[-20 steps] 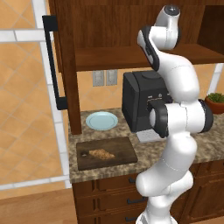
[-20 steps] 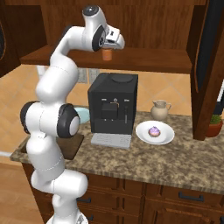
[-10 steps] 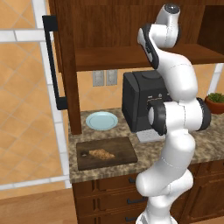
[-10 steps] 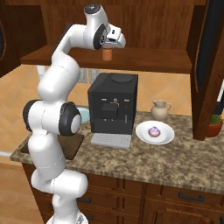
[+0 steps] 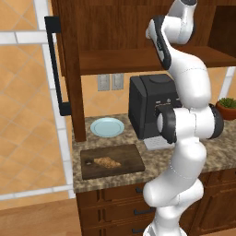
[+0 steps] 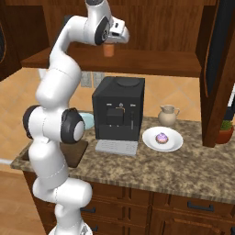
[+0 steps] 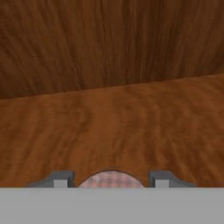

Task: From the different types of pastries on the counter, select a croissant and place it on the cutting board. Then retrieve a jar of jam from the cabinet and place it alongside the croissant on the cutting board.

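Observation:
My gripper (image 6: 109, 45) is raised into the open cabinet (image 6: 151, 27) and is shut on the jar of jam (image 6: 109, 50), a small orange-red jar that is lifted off the shelf (image 6: 151, 63). In the hand view the jar's checked lid (image 7: 111, 180) sits between the two fingertips of the gripper (image 7: 111, 183), with the wooden shelf and back wall beyond. The golden-brown croissant (image 5: 106, 162) lies on the dark cutting board (image 5: 131, 156) at the counter's left end. A pink-purple frosted pastry (image 6: 161, 137) rests on a white plate (image 6: 151, 141).
A black coffee machine (image 5: 148, 109) stands under the shelf, behind the arm. A light blue plate (image 5: 107, 126) lies behind the board. A cream pitcher (image 6: 168, 115) and a potted plant (image 6: 225, 131) are at the right. The cabinet door (image 5: 69, 69) with its black handle (image 5: 54, 64) hangs open at the left.
The gripper's fingers have closed on the jar. The arm has moved up, and the jar is now off the shelf.

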{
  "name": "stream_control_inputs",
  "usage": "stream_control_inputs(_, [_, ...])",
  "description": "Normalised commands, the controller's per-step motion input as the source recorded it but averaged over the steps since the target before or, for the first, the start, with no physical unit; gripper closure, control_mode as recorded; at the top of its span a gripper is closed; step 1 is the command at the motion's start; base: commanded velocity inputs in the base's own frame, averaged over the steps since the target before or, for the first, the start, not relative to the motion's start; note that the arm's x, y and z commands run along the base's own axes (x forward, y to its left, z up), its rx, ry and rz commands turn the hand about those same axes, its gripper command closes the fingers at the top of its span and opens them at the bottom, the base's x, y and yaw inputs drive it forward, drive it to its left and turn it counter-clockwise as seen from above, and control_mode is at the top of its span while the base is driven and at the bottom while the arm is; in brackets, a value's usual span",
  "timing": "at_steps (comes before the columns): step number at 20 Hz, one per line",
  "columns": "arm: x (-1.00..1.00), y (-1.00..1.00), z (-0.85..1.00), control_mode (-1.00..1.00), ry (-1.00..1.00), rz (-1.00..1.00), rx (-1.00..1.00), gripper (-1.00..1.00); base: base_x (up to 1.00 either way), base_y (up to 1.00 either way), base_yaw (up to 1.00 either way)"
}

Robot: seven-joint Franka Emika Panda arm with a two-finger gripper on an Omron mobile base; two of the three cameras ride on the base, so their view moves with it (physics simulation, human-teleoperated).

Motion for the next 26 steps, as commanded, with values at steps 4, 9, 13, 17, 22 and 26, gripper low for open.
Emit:
stream_control_inputs(4, [-0.76, 0.22, 0.28, -1.00, -0.06, 0.31, 0.01, 1.00, 0.00, 0.00, 0.00])
stream_control_inputs(9, [-0.94, 0.43, 0.00, -1.00, 0.00, 0.43, -0.04, 1.00, 0.00, 0.00, 0.00])
stream_control_inputs(13, [-0.85, 0.54, 0.00, -1.00, 0.00, 0.41, 0.00, 1.00, 0.00, 0.00, 0.00])
stream_control_inputs(17, [-0.97, 0.50, 0.00, -1.00, 0.00, 0.37, 0.00, 1.00, 0.00, 0.00, 0.00])
stream_control_inputs(22, [-1.00, 0.33, -0.13, -1.00, -0.07, 0.34, 0.06, 1.00, 0.00, 0.00, 0.00])
stream_control_inputs(26, [-1.00, 0.17, -0.69, -1.00, -0.18, 0.37, 0.01, 1.00, 0.00, 0.00, 0.00])
